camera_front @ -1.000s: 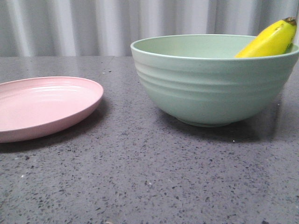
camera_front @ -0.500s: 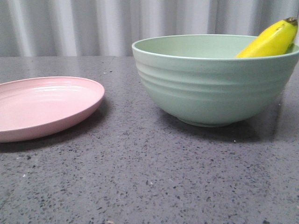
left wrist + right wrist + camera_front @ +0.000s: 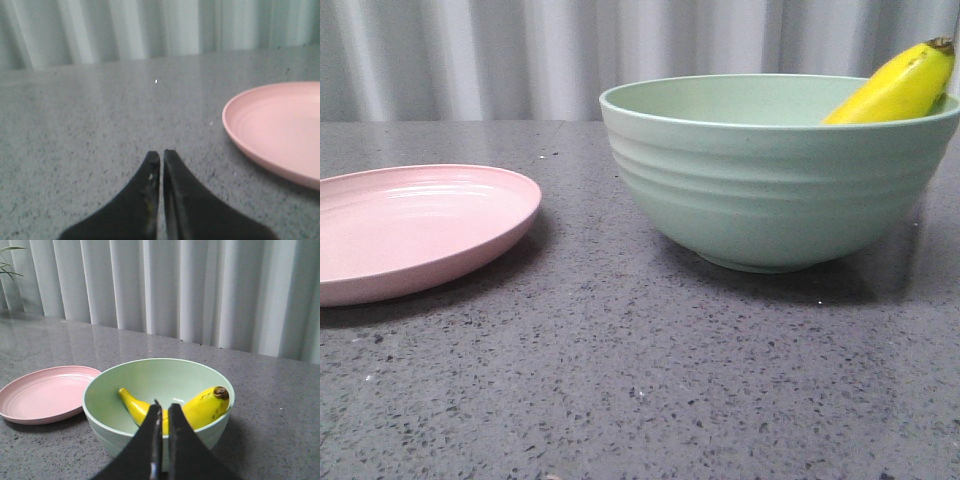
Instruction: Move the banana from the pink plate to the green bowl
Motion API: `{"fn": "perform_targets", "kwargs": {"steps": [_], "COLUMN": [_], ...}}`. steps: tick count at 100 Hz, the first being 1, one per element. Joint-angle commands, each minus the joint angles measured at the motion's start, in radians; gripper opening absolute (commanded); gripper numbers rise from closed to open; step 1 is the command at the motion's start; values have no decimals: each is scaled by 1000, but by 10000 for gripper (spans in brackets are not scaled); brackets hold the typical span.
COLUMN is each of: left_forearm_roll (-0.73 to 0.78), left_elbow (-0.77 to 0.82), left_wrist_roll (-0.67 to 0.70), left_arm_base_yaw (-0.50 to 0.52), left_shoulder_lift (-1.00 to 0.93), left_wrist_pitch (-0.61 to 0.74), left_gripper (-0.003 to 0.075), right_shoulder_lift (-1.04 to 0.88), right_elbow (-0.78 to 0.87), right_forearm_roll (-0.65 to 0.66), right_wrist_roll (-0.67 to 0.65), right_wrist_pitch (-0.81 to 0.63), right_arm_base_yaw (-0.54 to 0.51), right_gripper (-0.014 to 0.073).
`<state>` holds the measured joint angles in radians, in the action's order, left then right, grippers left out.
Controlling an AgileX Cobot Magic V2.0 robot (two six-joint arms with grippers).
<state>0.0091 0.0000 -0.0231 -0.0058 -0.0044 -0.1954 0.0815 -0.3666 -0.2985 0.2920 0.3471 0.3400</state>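
- Banana (image 3: 200,407) lies in the bowl (image 3: 125,432), just beyond the right end effector (image 3: 164,412); its stem end is propped on the rim.
- Both end effectors pressed together, empty; left end effector (image 3: 161,159) beside the plate (image 3: 280,132).

Front view: green bowl (image 3: 775,170) wall hides banana (image 3: 898,88) lower half; pink plate (image 3: 415,230) cropped.

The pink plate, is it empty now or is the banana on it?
Empty. The pink plate shows only bare surface, and the banana lies inside the green bowl, one end leaning on its rim.
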Motion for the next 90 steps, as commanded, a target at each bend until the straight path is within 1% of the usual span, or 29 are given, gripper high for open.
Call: {"fn": "perform_targets", "kwargs": {"steps": [1,5,90], "left_forearm_roll": [-9,-9,-9], "left_elbow": [10,10,11], "left_wrist_roll": [9,9,9], "left_arm_base_yaw": [13,13,13], "left_shoulder_lift": [-29,-29,-29], "left_wrist_pitch": [-22,-66,-64], "left_gripper": [-20,-20,-20], "right_shoulder_lift": [11,11,11], "right_elbow": [-25,-25,-25], "right_forearm_roll": [2,2,2], "right_wrist_roll": [11,11,11], "right_wrist_pitch": [-73,-73,-73], "right_arm_base_yaw": [-1,-1,-1], "right_gripper": [-64,-64,-64]}}
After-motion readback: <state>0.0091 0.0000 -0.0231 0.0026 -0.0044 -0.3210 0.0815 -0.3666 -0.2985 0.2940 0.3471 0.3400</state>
